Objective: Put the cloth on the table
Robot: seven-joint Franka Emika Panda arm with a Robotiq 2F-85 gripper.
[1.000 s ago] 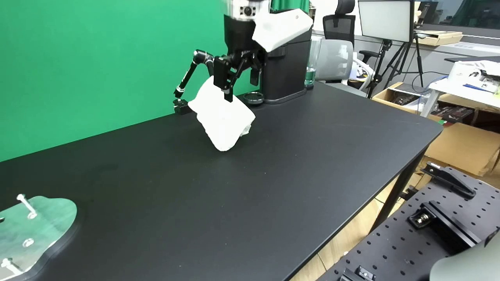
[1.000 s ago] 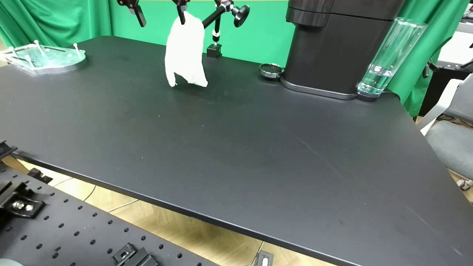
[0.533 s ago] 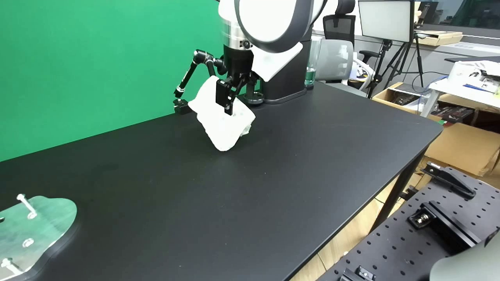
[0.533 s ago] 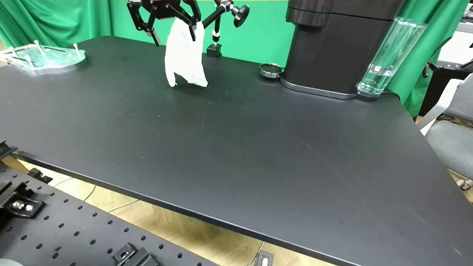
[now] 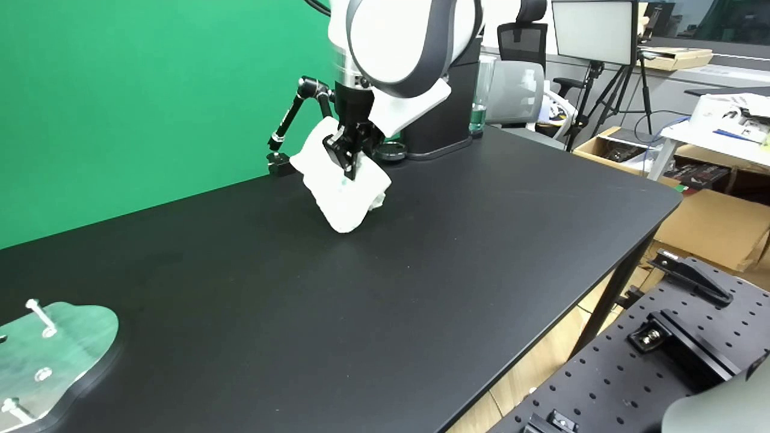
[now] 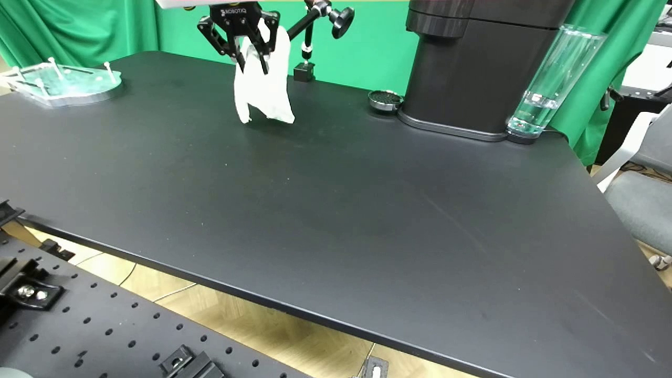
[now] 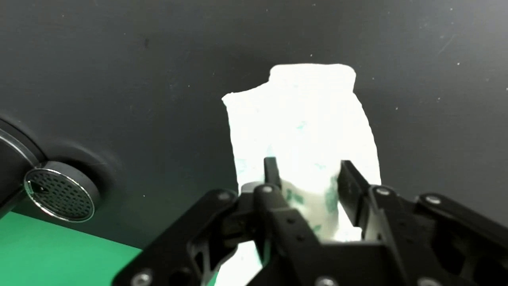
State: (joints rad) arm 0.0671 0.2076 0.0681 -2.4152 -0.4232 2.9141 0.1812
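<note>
Hand (image 6: 254, 67) lowered, now part-closed astride cloth (image 7: 309, 115), partly hiding it; whether gripping, unclear.

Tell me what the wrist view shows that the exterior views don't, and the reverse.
Only the wrist view: distinct green marks on the white cloth between the fingers (no more than faint in the exterior views).
Only the exterior views: the pegged pale green plate, clear tube and jointed black stand.
Shared: the gripper at that cloth, the black table, the round metal-rimmed piece and the green backdrop.
</note>
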